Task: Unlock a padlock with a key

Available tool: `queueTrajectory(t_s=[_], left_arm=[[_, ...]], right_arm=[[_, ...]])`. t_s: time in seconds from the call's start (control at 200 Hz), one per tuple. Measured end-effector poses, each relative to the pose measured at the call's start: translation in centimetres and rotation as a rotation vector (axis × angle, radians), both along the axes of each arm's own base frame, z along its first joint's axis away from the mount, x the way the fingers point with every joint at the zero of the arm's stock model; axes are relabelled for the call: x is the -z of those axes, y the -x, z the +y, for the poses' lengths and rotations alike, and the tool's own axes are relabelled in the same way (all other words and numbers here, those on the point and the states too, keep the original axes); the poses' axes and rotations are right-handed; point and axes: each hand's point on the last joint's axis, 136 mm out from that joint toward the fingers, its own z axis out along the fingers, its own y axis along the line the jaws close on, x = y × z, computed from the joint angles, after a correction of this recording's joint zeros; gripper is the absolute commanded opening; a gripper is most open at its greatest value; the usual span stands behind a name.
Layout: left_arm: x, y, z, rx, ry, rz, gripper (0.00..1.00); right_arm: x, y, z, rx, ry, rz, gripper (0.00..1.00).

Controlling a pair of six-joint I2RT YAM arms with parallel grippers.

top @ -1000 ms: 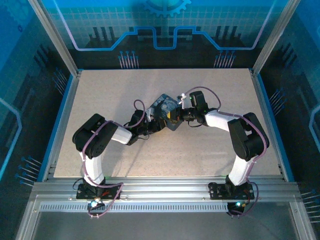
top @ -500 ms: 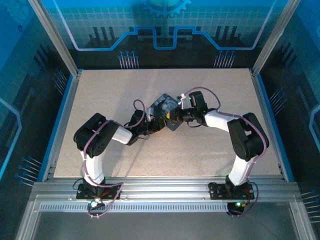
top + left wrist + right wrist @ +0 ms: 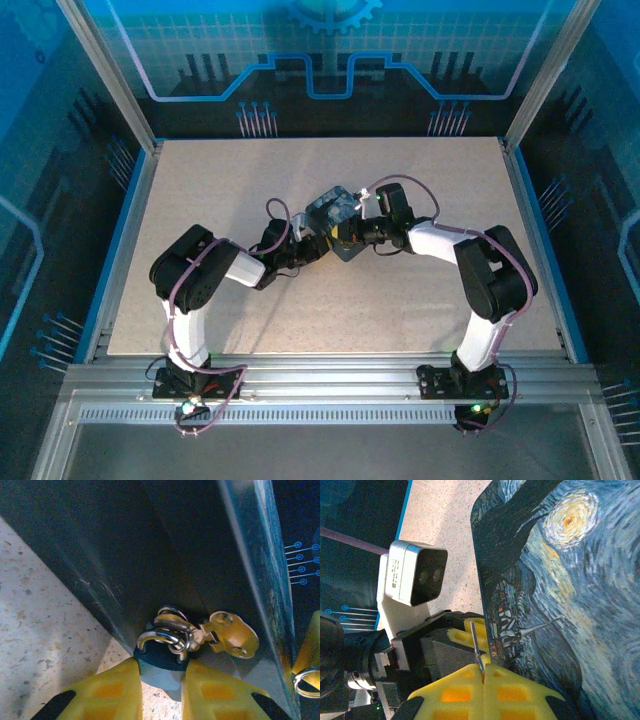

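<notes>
Left wrist: left end effector [image 3: 161, 674] tight around the padlock [image 3: 161, 654].

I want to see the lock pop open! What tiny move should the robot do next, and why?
Probably nudge the right gripper so its key tip heads toward the padlock. The key is pinched pointing outward, and the left gripper holds the padlock body at the clasp of the tin.
</notes>
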Motion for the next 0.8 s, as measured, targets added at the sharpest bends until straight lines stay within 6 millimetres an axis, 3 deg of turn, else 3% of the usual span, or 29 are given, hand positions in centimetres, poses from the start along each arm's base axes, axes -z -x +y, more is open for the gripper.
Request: queueTrajectory(t_s=[0.23,0.52,0.8], left_arm=[[-0.2,-0.1,-0.1,0.001,0.004,-0.008,0.21],[-0.4,0.6,-0.2,0.01,-0.003,0.005,0.23],[-0.4,0.6,-0.2,0.012,-0.005,0.004,0.31]], right_arm=[[-0.7,0.2,-0.3,-0.001,0.016,-0.02,0.03],[-6.3,0.4,-1.0,-0.004,0.019,-0.191,0.03],[-4.3,0.4,-1.1,-0.008,0.051,-0.134,0.03]])
